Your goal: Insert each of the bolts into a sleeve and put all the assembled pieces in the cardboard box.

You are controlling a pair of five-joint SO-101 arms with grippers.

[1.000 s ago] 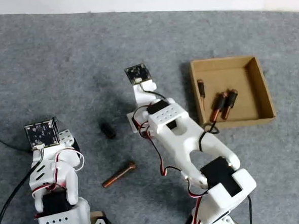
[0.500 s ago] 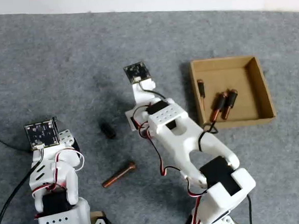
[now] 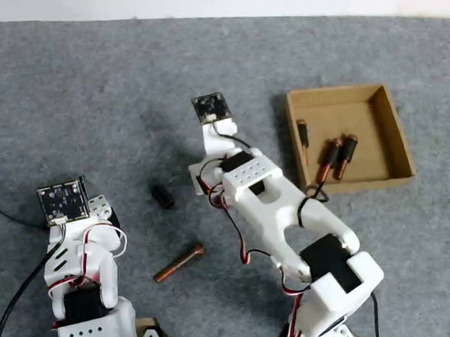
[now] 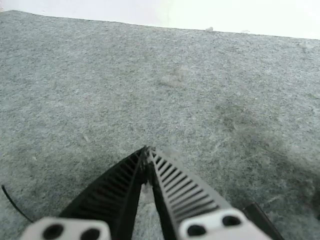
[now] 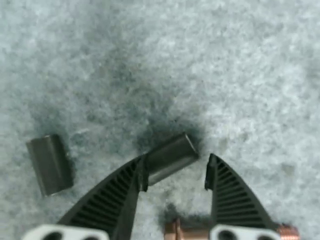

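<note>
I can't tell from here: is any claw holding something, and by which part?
Nothing held. Left claw shut, empty; right claw open around a short black cylindrical sleeve.

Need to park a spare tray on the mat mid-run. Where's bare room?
Bare: the far-left mat, beyond the sleeve and left arm; the near-right corner, between box and right arm; the box's right half. Crowded: the gap between the arms, with sleeve and bolt, and the box's left half, holding three pieces.
</note>
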